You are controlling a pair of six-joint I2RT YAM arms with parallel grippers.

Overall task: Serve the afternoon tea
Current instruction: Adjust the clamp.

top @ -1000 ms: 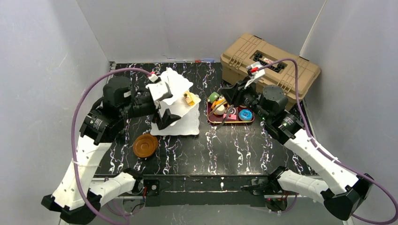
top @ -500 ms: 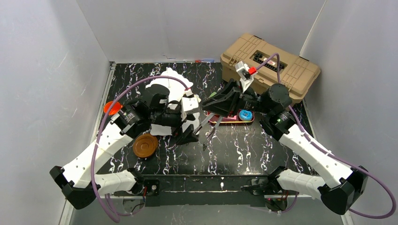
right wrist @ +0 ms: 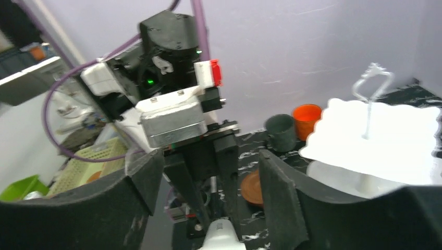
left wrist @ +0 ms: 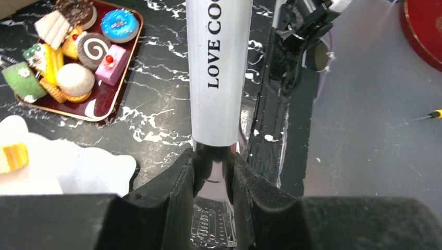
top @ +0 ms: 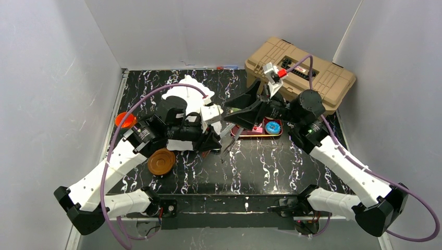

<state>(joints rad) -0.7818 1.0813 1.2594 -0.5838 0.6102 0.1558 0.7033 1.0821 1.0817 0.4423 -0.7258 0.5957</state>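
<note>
Centre frame: left gripper (left wrist: 212,161) has clamped the tongs (left wrist: 219,78) as right gripper (right wrist: 206,164) lets go, jaws wide; pastries (left wrist: 75,78) likely next.

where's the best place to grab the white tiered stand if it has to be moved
Grip the white tiered stand by the wire loop handle on top, coming straight down from above. It stands upright, thin and clear of the plates; the plates look too wide and flat to pinch, and an edge grip would likely tip it.
</note>
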